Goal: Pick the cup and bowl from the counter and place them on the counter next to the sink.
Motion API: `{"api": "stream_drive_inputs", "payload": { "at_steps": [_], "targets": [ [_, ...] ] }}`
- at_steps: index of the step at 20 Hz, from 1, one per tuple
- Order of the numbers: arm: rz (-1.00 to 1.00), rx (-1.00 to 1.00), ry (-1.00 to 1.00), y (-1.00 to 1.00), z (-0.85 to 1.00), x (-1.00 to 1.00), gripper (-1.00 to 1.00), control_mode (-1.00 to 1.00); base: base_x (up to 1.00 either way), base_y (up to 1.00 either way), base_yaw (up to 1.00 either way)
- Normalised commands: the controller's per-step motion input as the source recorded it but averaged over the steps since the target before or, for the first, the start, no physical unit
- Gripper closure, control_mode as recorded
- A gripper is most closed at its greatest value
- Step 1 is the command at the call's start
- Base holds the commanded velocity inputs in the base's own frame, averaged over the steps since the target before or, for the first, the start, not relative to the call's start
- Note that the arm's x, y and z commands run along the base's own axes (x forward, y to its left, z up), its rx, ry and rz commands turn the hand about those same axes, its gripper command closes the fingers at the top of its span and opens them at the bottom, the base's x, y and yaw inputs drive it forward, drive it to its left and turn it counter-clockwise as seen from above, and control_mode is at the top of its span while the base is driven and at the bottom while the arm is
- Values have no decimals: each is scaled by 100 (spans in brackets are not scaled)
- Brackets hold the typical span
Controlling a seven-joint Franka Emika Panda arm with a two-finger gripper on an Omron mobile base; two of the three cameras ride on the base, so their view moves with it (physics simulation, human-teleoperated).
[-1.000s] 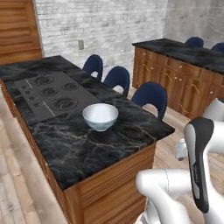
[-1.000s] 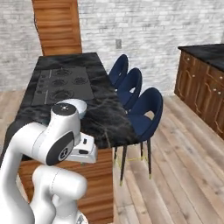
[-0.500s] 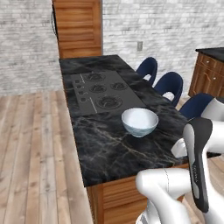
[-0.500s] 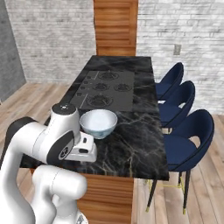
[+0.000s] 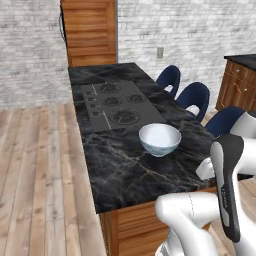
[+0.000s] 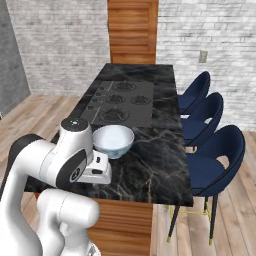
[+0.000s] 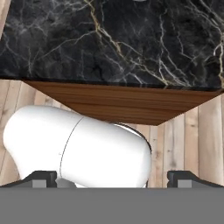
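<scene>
The white bowl (image 5: 160, 140) stands upright on the black marble counter (image 5: 125, 172), just in front of the stovetop; from the right base it is the bowl (image 6: 113, 141) just beyond my wrist. My gripper (image 7: 113, 178) is open, its two dark fingertips (image 7: 43, 177) far apart, with nothing between them. It points down over the near edge of the counter (image 7: 109, 39), short of the bowl. The cup and the sink are out of view.
A dark four-burner stovetop (image 5: 117, 105) lies behind the bowl. Three blue chairs (image 6: 215, 155) line the counter's right side. A tall wooden cabinet (image 5: 90, 30) stands at the far end. Wooden floor (image 5: 40, 165) runs along the left.
The whole picture has swung round: the base has turned, so the counter now runs straight ahead with the bowl near the middle. The bowl has stayed put and the gripper has stayed open.
</scene>
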Motion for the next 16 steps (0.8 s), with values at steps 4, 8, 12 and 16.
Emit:
{"api": "stream_drive_inputs", "payload": {
  "at_steps": [4, 8, 12, 16],
  "targets": [
    [0, 0, 0, 0, 0, 0, -100, 100, 0, 0, 0],
    [-1, 0, 0, 0, 0, -3, -100, -100, 0, 0, 0],
    [-7, -10, 16, 12, 13, 17, -100, -100, 0, 0, 0],
    [0, -15, 31, -3, 32, 57, -100, -100, 0, 0, 0]
  ]
}}
